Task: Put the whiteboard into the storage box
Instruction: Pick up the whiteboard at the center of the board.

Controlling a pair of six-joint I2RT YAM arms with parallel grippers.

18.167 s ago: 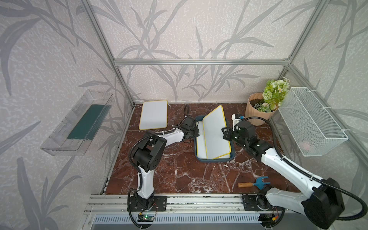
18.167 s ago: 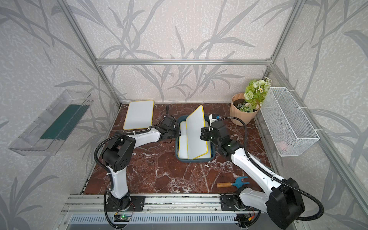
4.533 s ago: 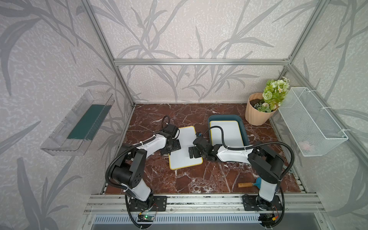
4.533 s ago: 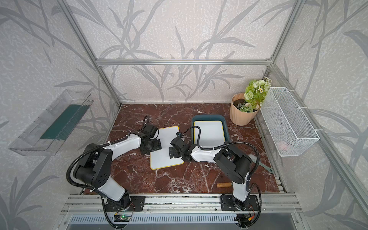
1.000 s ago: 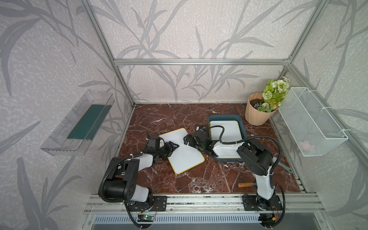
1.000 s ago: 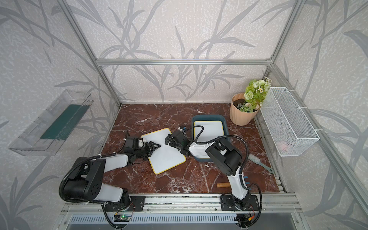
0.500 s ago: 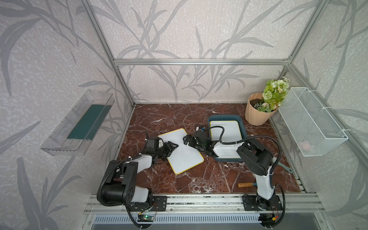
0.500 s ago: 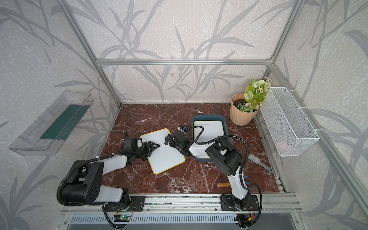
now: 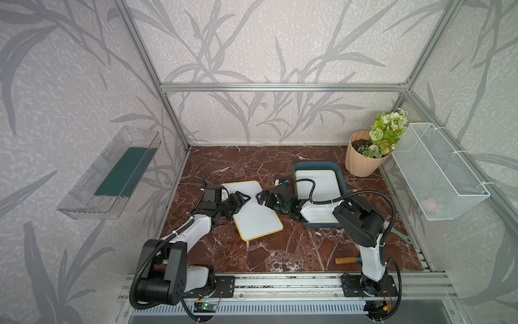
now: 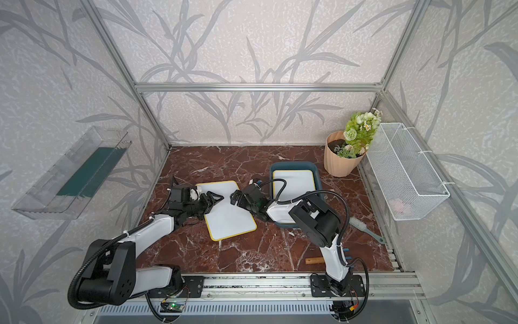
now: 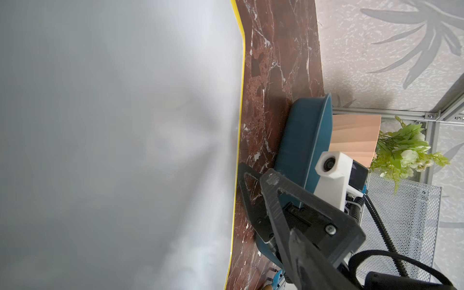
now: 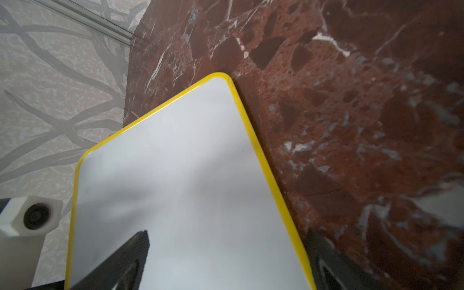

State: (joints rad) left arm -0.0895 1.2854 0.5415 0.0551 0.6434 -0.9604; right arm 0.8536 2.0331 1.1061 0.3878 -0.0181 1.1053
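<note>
The left gripper (image 9: 243, 199) has its jaws spread in a V at the 9 o'clock long edge of the loose whiteboard (image 9: 256, 218) and grips nothing that can be seen. Whether a fingertip touches the yellow rim cannot be told. The right gripper (image 9: 259, 198) faces it from 3 o'clock, jaws wide apart and empty. In the right wrist view one finger (image 12: 136, 247) hangs over the white face and the other beyond the rim, over the marble table (image 12: 351, 113). The two grippers are near each other, tips apart, above the board's far half.

Taking 12 o'clock as the back wall in both top views, the loose whiteboard lies flat and face up on the table, a little toward 9 o'clock of the table's middle. It is just beside the storage box (image 9: 316, 165) and wholly outside it. Its long axis runs from about 11 o'clock to 5 o'clock. The box stands at its 2 to 3 o'clock with its own long axis from 12 to 6, so the board sits skewed against it.

The task looks about half done: a stored whiteboard (image 9: 325, 182) already lies flat inside the box, and the loose one is not yet in. It has to be gripped, lifted over the low wall, turned into line and laid down. The right arm (image 9: 319, 216) reaches across the box's near end and probably has to clear first.
</note>
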